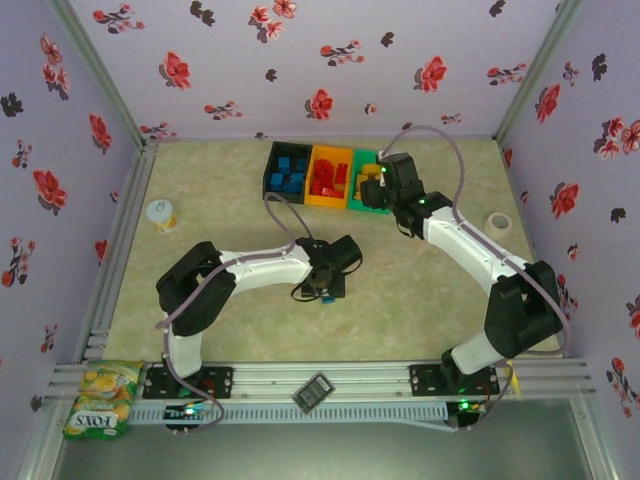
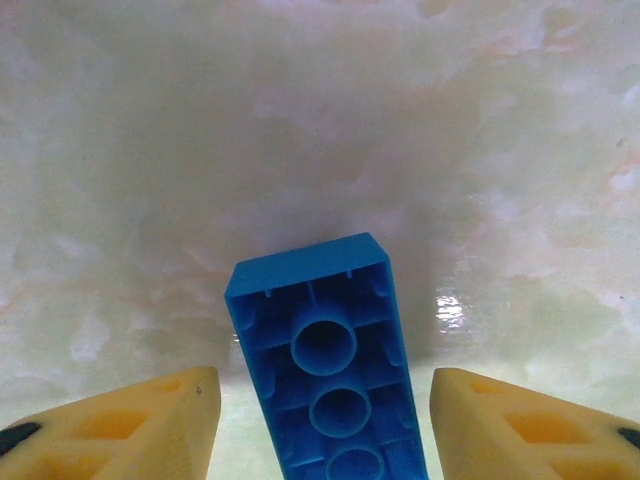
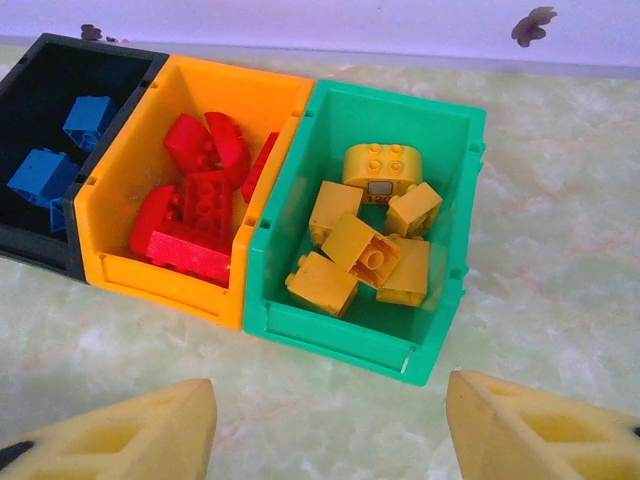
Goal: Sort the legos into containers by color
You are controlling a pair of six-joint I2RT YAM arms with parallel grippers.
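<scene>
The left gripper (image 2: 325, 390) is spread wide, its jaws clear of the blue brick (image 2: 315, 300) lying underside up between them on the desk (image 2: 150, 150). The brick is judged light, stiff and slick — best pinched across its long flat sides. Its hollow tubes are given by the left wrist view; the black bin (image 3: 40, 250) (sorted blue legos (image 3: 45, 175) inside) is given by the right wrist view, where the right gripper (image 3: 330, 430) is likewise spread wide, empty.

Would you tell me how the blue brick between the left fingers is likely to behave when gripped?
The blue brick looks like rigid moulded plastic, so it should not flex. Its hollow underside shows, so it is probably light. Flat-sided, it should not roll, though smooth walls may slip.
</scene>
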